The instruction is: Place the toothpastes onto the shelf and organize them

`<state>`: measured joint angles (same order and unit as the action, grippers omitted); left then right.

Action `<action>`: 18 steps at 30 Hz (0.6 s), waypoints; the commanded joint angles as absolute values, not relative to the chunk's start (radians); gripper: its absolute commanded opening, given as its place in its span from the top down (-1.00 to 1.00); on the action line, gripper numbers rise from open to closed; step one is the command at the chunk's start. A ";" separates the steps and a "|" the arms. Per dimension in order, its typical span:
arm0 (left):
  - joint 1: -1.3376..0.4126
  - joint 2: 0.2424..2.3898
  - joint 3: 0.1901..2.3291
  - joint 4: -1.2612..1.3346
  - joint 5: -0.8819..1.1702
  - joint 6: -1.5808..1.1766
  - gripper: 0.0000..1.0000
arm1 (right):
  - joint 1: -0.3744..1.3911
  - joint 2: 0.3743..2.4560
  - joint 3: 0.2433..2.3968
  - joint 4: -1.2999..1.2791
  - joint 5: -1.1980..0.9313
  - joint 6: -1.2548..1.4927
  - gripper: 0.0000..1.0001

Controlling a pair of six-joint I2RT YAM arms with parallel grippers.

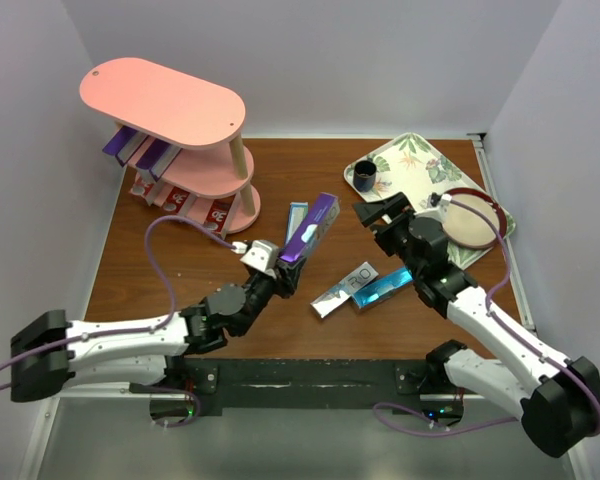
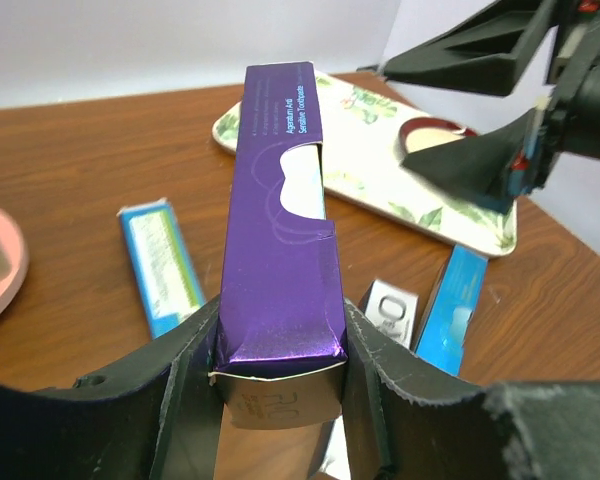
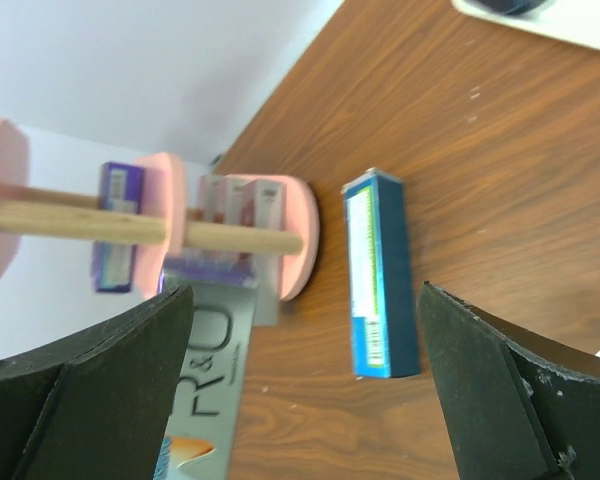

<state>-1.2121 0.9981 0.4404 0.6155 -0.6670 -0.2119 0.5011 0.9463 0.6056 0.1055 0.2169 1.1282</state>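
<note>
My left gripper point(image 1: 285, 268) point(image 2: 280, 372) is shut on the near end of a glossy purple toothpaste carton point(image 1: 311, 230) point(image 2: 280, 220). The carton points up and away over the table's middle. My right gripper point(image 1: 380, 212) point(image 3: 305, 300) stands wide open just right of the carton, with nothing between its fingers. A blue-teal carton point(image 1: 296, 217) point(image 2: 162, 262) point(image 3: 380, 275) lies flat near the shelf. A silver carton point(image 1: 345, 288) point(image 2: 392, 308) and a bright blue one point(image 1: 385, 288) point(image 2: 452, 310) lie side by side in the middle. The pink shelf point(image 1: 165, 100) point(image 3: 298, 235) at the far left has purple cartons point(image 1: 140, 152) on its middle tier and red ones point(image 1: 185, 203) on its bottom tier.
A leaf-patterned tray point(image 1: 412, 160) point(image 2: 375, 180) sits at the far right with a dark cup point(image 1: 366, 177) and a round red-rimmed dish point(image 1: 472, 220) on it. White walls close in the table on three sides. A silver lettered carton face point(image 3: 215, 370) shows beside my right gripper's left finger.
</note>
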 commanded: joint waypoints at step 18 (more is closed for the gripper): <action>-0.846 0.621 0.640 -0.285 -0.669 -0.342 0.84 | 0.456 0.920 0.640 0.015 0.222 1.026 -0.97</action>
